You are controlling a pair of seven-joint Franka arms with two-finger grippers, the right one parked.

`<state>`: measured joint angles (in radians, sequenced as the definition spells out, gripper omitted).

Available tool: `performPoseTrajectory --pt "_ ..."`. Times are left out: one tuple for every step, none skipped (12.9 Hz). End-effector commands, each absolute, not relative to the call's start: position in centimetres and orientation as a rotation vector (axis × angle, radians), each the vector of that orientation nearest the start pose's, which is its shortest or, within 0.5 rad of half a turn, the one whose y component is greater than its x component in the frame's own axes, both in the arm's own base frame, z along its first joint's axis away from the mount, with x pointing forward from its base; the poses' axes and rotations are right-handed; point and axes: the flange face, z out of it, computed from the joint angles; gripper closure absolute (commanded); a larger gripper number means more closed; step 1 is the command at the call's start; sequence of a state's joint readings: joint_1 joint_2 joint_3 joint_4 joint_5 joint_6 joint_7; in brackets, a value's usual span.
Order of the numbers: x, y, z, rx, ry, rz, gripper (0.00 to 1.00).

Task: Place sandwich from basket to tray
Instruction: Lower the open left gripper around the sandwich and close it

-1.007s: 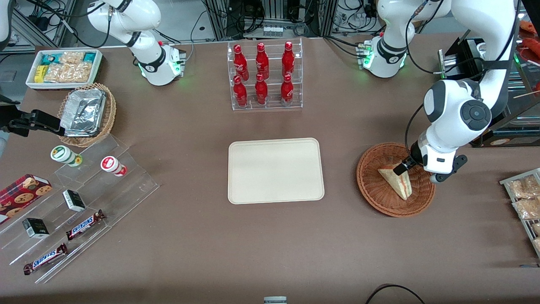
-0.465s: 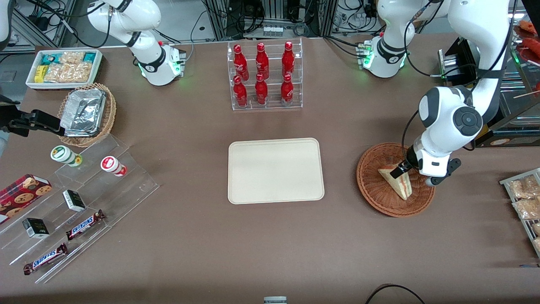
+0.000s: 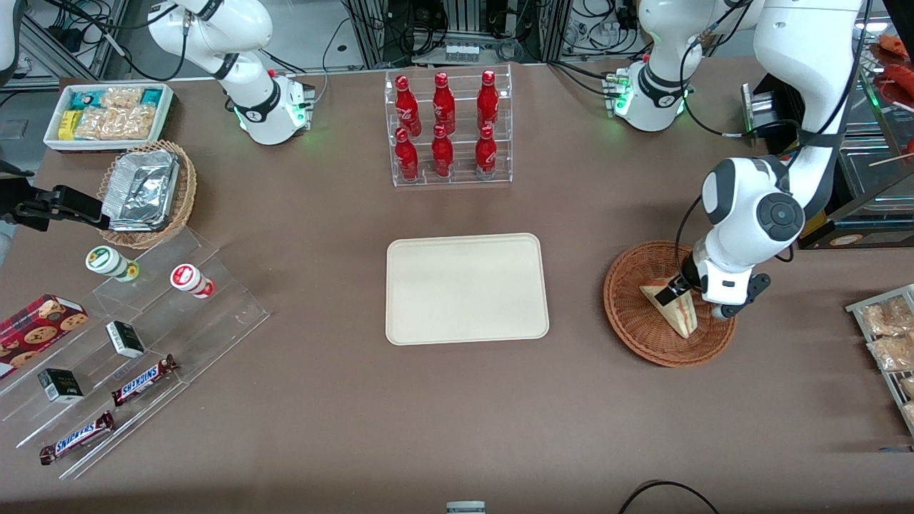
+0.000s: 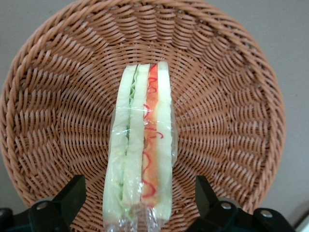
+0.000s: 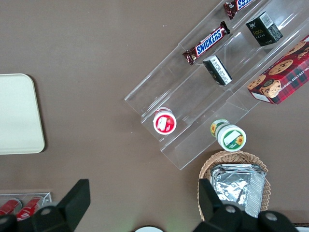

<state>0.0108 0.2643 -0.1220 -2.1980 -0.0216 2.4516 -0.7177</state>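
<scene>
Reddish-brown round woven wicker basket (image 3: 646,330), right of centre in the front view, holds the film-wrapped triangular white-bread sandwich (image 3: 675,311) on edge, its long axis running toward the front camera. The left arm's black two-finger gripper (image 4: 140,193) sits over the sandwich's wider end, jaws spread wide either side, gripping nothing. The flat cream rectangular plastic tray (image 3: 467,288) lies mid-frame, well apart.

Free room and obstacles. The gripper (image 4: 140,203), fingers spread, straddles the sandwich (image 3: 672,307) with a gap on each side; the basket (image 3: 628,314) has only a low rim. Bare table (image 3: 575,285) separates basket from tray (image 3: 467,289), whose surface carries nothing. The rack of 6 bottles (image 3: 447,127) stands farther from the front camera than the tray, off that line.
</scene>
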Motion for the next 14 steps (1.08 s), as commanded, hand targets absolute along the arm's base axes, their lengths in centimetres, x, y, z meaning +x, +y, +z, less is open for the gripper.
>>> performPoseTrajectory --pt "55.0 -6.2 25.2 -3.014 -0.977 0.024 0.00" --pt "55.0 -6.2 24.7 -3.012 -0.974 0.037 0.02" --pt "54.9 -6.1 24.3 -3.009 -0.978 0.047 0.11" --pt "54.9 -6.0 24.2 -3.007 -0.980 0.051 0.38" --pt "54.9 -5.9 24.2 -3.009 -0.973 0.053 0.76" --pt "55.0 -5.9 24.3 -3.011 -0.964 0.050 1.00" --pt "54.9 -5.8 24.5 -3.008 -0.935 0.044 1.00" --pt "54.9 -5.8 24.9 -3.004 -0.913 0.039 1.00" --pt "55.0 -5.7 25.7 -2.998 -0.885 0.042 1.00" --pt "55.2 -5.7 27.1 -2.995 -0.832 0.047 1.00" --pt "55.7 -5.7 28.8 -2.997 -0.791 0.062 1.00" --pt "56.1 -6.0 30.4 -2.992 -0.758 0.095 1.00" --pt "56.7 -6.6 31.8 -2.984 -0.743 0.126 1.00" --pt "57.2 -7.9 32.8 -2.986 -0.709 0.145 1.00"
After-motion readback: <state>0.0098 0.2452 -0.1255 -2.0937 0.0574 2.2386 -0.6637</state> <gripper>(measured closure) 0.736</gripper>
